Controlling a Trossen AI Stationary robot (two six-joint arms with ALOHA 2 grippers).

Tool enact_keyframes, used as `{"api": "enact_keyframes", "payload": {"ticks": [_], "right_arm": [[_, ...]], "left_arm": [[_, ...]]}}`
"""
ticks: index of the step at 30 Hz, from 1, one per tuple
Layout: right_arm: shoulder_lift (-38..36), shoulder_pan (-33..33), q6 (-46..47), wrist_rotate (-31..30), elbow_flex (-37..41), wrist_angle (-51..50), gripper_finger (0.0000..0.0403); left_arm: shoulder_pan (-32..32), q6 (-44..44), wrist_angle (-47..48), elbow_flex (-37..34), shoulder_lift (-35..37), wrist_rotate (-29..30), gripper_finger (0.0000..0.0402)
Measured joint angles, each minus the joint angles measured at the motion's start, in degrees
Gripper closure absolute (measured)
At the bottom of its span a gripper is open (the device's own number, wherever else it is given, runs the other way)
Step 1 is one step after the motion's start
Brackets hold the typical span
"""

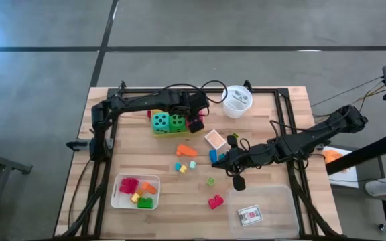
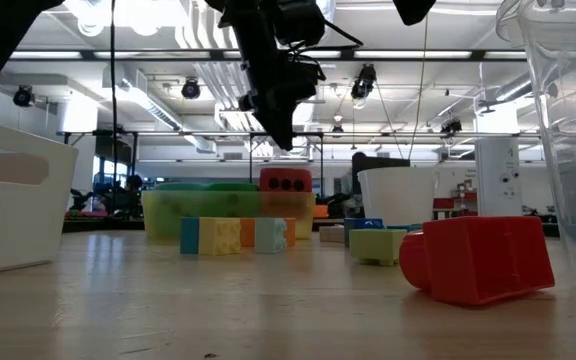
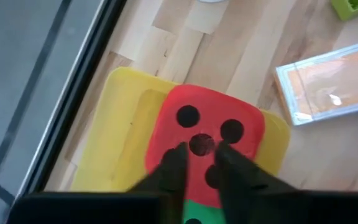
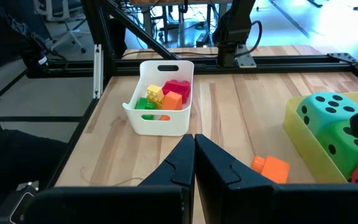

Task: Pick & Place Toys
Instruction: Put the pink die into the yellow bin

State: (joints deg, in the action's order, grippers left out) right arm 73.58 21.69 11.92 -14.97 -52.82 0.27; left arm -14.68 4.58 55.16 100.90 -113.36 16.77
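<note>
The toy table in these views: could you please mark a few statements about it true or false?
1. The white tray holds red, yellow, orange and green blocks. True.
2. The right tool is shut and holds nothing. True.
3. The red die lies on the bare table. False: it sits on the yellow tray, next to the green die.
4. The clear tray holds no card. False: a playing card lies in it.
</note>
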Motion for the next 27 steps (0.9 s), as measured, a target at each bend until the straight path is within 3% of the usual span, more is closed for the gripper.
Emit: {"api": "enact_keyframes", "payload": {"ticks": [2,4,18,27], "right_arm": [[0.0,0.0,0.0,-0.01,-0.01,0.02,0.0394],[0.0,0.0,0.0,0.01,0.0,0.0,0.0394],[0.0,0.04,0.0,0.01,0.0,0.0,0.0394],[0.0,0.04,0.0,0.01,0.0,0.0,0.0394]], "left_arm": [[-0.02,0.0,0.02,0.0,0.0,-1.02,0.0379],[-0.04,0.0,0.02,0.0,0.0,-1.9,0.0392],[-0.09,-0.02,0.68,-0.12,-0.46,-4.8,0.0401],[-0.85,-0.02,-3.5,-5.85,-1.2,-5.06,0.0401]]}}
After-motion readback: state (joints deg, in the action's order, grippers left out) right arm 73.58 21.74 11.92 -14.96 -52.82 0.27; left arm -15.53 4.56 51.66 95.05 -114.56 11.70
